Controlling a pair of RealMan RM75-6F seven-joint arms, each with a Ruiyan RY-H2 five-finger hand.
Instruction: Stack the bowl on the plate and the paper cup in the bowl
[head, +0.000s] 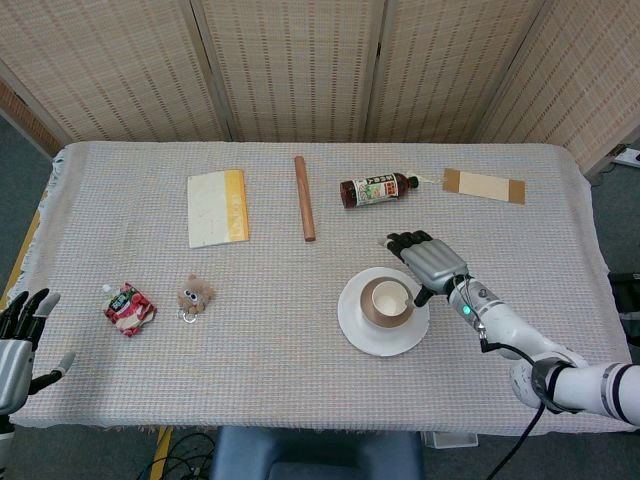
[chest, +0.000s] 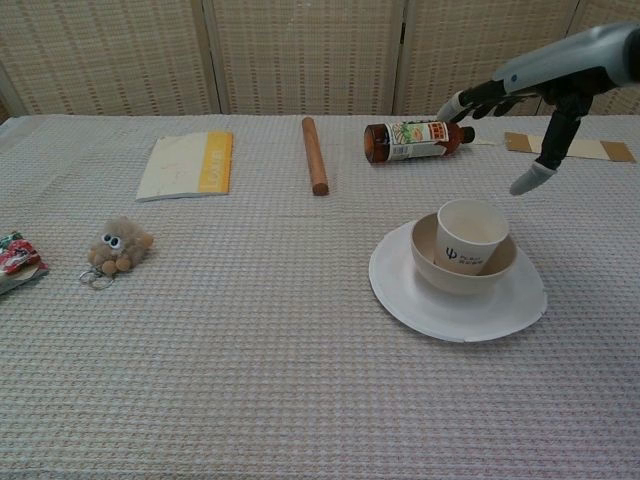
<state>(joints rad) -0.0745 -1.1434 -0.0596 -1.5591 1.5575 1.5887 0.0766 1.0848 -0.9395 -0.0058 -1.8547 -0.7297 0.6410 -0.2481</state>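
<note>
A white plate (chest: 420, 302) (head: 355, 335) lies right of the table's middle. On it sits a beige bowl (chest: 436, 273) (head: 371, 312), and a white paper cup (chest: 467, 236) (head: 391, 297) leans tilted inside the bowl. My right hand (head: 430, 263) (chest: 530, 98) hovers above and to the right of the cup, fingers spread and holding nothing, apart from the cup. My left hand (head: 18, 345) hangs off the table's front left corner with fingers spread, empty.
A brown sauce bottle (chest: 415, 139) lies behind the plate, a wooden rod (chest: 315, 154) to its left. A white and yellow booklet (chest: 188, 163), a furry toy (chest: 117, 247), a red snack packet (chest: 14, 257) and a cardboard strip (head: 484, 186) also lie on the table.
</note>
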